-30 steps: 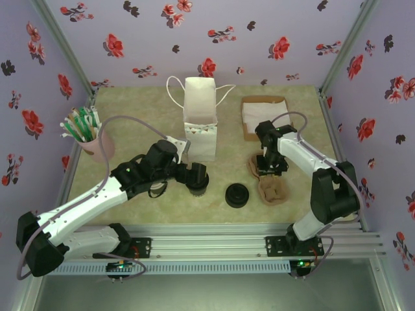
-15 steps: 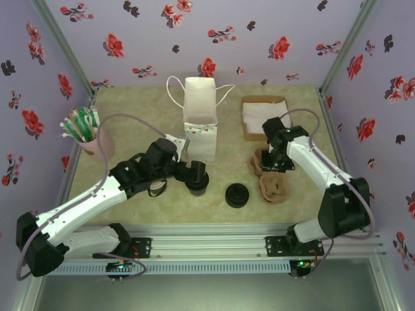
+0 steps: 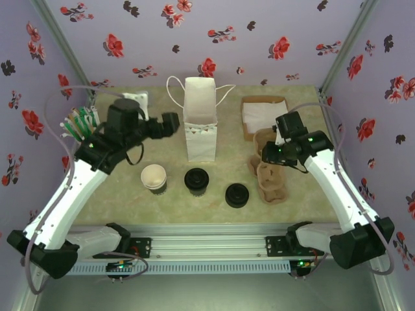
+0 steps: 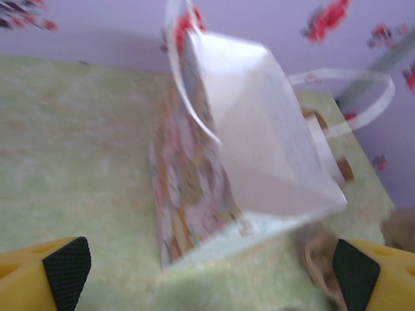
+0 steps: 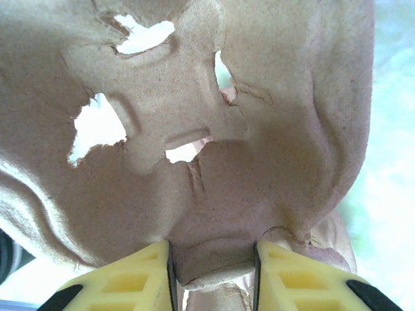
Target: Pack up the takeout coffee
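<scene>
Since earlier frame, left fingers [image 4: 65, 267] are withdrawn from takeout coffee [image 3: 196, 180], raised, spread wide, empty. Right fingers [image 5: 130, 285] are clenched on pulp carrier [image 5: 259, 97], now lifted. Coffee is left upright on desk [image 3: 162, 208] before paper bag [image 3: 200, 120]. Wall is judged light and crushable, lid slippery; side grip below lid is advised.

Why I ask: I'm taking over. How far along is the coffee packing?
Done: the takeout coffee stands lidded before the paper bag. In hand: the right gripper clamps a pulp cup carrier; the left gripper is open, empty. Left: the coffee is in neither carrier nor bag.
</scene>
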Action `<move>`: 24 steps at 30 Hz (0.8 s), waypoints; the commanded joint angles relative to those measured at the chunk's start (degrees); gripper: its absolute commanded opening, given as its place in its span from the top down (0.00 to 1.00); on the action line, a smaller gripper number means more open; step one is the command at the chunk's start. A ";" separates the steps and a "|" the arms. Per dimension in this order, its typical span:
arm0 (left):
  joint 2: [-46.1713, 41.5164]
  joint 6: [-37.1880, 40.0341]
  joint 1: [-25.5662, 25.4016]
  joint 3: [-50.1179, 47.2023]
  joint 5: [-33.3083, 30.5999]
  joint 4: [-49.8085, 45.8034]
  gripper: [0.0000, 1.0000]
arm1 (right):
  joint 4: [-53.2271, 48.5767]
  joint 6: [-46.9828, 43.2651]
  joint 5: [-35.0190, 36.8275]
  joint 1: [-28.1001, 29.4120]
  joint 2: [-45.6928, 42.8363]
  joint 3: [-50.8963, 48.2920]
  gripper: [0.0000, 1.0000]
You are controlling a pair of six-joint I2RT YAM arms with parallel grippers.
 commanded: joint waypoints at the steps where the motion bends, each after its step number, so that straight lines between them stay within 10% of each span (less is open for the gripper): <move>1: 3.15 -0.42 6.76 3.01 4.72 -0.71 0.07 | -0.47 1.43 -1.87 1.72 -1.07 3.66 0.68; 9: 8.89 -6.45 16.60 -1.40 12.68 5.90 0.40 | -0.45 2.02 -3.68 5.18 -1.65 12.16 0.68; 24: 28.37 -10.91 8.77 -6.37 19.11 17.17 0.63 | 3.11 4.32 -8.35 6.99 1.44 24.02 0.69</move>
